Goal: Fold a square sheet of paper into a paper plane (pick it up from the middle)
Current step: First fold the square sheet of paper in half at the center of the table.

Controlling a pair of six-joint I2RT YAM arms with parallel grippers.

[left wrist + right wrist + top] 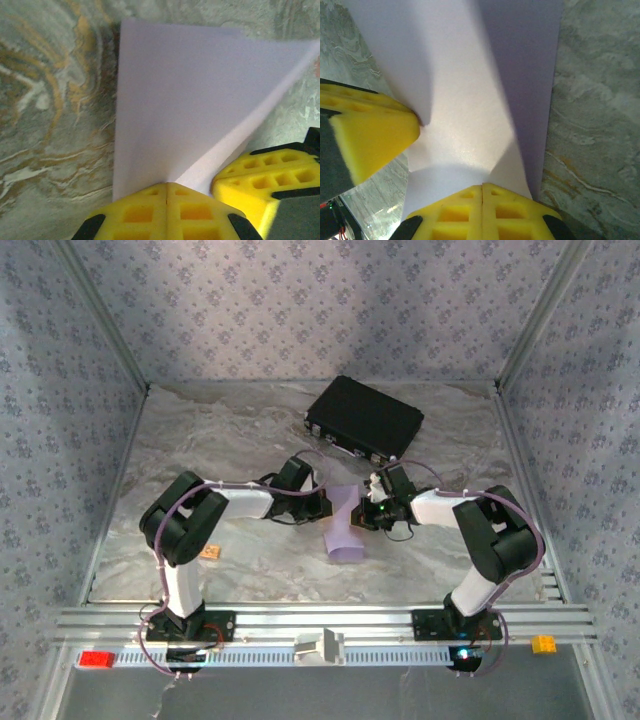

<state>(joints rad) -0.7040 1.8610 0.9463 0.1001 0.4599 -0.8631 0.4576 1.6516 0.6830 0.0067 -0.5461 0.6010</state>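
Observation:
The square sheet of paper, pale lilac, is bent into a narrow raised strip at the table's middle, not a pointed dart. My left gripper meets it from the left and my right gripper from the right. In the left wrist view the paper shows a diagonal fold, and my left gripper is shut on its near edge, with the right arm's yellow fingers close beside. In the right wrist view my right gripper is shut on the curved sheet, and a left finger presses against it.
A black rectangular case lies behind the grippers at the back. A small tan square block sits by the left arm. A red piece and an orange piece rest on the front rail. Patterned walls close in three sides.

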